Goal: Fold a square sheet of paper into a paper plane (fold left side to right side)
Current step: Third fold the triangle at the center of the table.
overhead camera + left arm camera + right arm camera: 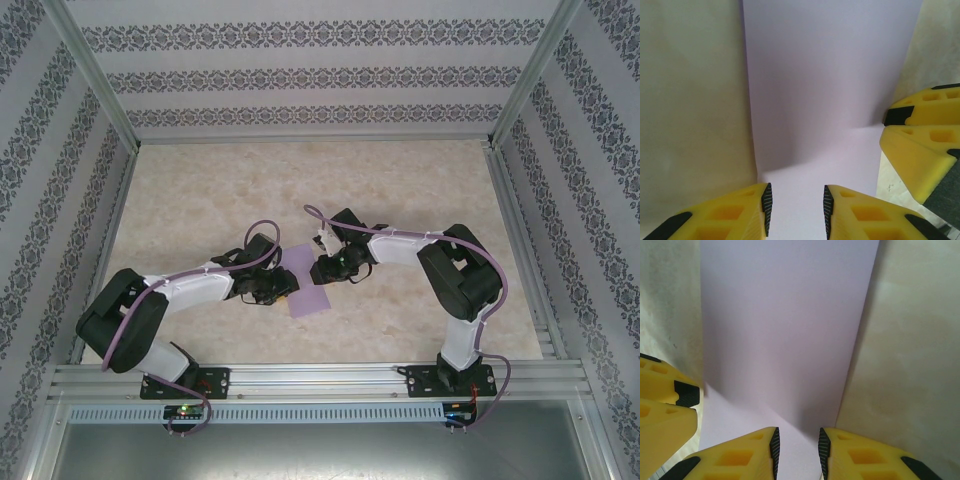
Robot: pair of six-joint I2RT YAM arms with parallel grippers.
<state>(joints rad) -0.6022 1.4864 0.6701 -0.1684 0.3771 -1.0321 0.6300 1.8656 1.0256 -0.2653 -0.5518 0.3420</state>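
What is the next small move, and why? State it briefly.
Probably close the left claw on the square sheet of paper: it stands open over the sheet's near edge, the right claw likewise from the opposite side, so nothing looks gripped yet.

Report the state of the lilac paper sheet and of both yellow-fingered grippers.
Lilac-purple square paper sheet: lying on the beige table between the grippers, softly bent near their tips.
Left yellow-fingered gripper: jaws part open over one edge of the sheet.
Right yellow-fingered gripper: jaws part open over the opposite edge.
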